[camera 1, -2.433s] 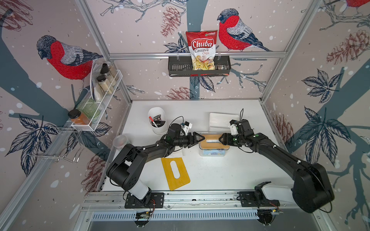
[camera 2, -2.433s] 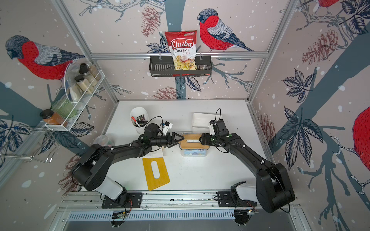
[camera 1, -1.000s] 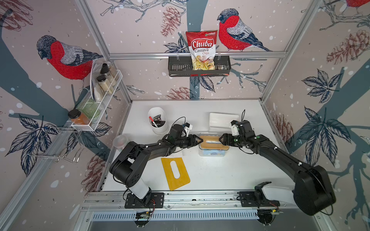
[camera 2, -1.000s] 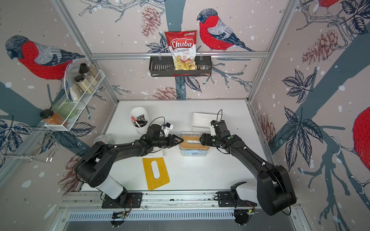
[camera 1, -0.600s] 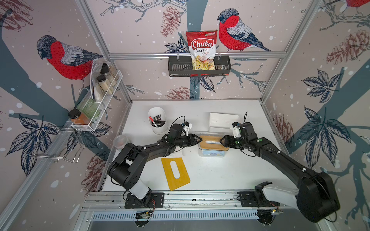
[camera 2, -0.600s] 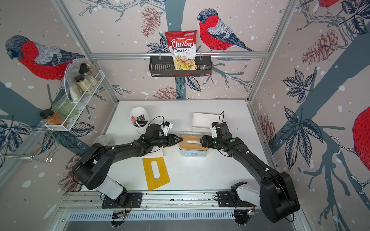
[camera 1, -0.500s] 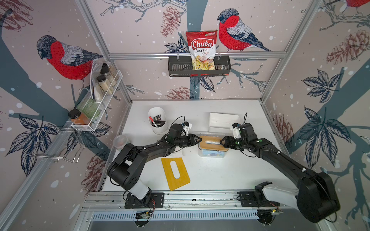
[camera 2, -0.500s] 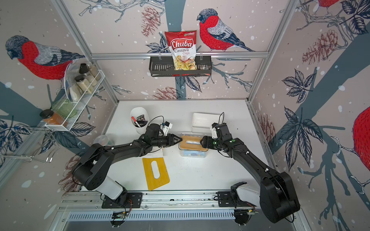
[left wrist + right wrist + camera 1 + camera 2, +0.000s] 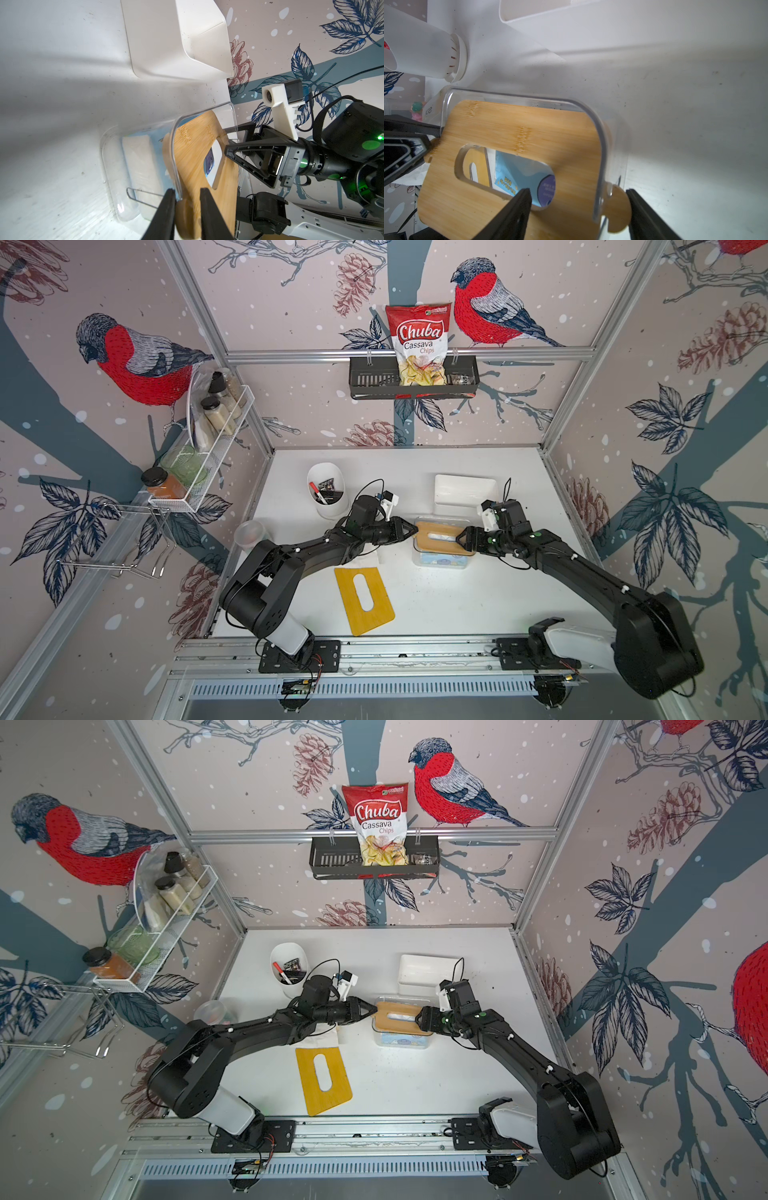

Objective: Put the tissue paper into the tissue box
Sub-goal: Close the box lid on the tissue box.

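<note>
Two grippers stood at lid [image 9: 440, 548], one per end. Tissue [image 9: 517, 172] lay inside box [image 9: 440, 563], blue wrapper showing through lid slot. Lid sat tilted in box mouth, not flush.

Left gripper [image 9: 413, 529] bracketed lid's round tab [image 9: 187, 212], jaws nearly on it; we could not tell whether pinch was firm. Right gripper [image 9: 459, 540] was spread wide, straddling opposite end, grasping nothing we could see.

We judged step as lid handling, tissue loaded. Next move called for levelling both ends together, pressing gently and keeping box from sliding on counter [image 9: 457, 605]. Spare lid [image 9: 370, 620] lay apart.
</note>
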### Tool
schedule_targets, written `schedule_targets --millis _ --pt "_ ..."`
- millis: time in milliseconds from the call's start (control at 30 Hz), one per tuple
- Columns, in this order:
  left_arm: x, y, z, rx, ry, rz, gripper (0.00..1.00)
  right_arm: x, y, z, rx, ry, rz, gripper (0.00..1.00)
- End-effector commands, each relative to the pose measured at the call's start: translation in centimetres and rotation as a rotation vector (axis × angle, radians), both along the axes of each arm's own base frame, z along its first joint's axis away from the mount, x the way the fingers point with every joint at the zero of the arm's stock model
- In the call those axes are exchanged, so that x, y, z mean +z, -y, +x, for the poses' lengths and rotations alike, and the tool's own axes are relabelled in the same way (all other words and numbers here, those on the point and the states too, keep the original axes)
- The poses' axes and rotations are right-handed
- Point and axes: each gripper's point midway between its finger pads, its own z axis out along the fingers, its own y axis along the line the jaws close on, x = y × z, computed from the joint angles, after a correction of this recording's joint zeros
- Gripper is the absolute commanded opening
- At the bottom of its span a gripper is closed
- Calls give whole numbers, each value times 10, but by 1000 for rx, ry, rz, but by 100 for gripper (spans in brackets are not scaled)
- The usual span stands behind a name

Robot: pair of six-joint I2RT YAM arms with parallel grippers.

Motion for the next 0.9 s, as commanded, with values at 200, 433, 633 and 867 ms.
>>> schedule_targets --millis 200,433,633,867 --pt "6 1 9 6 74 28 20 1 -7 0 25 7 31 72" --pt "2 -2 19 35 112 76 15 -3 -5 -1 27 3 23 70" --pt "1 -7 25 62 148 112 15 -6 -5 0 31 -4 16 68" --pt "-9 -14 27 80 143 174 23 -5 -7 1 33 -1 28 65"
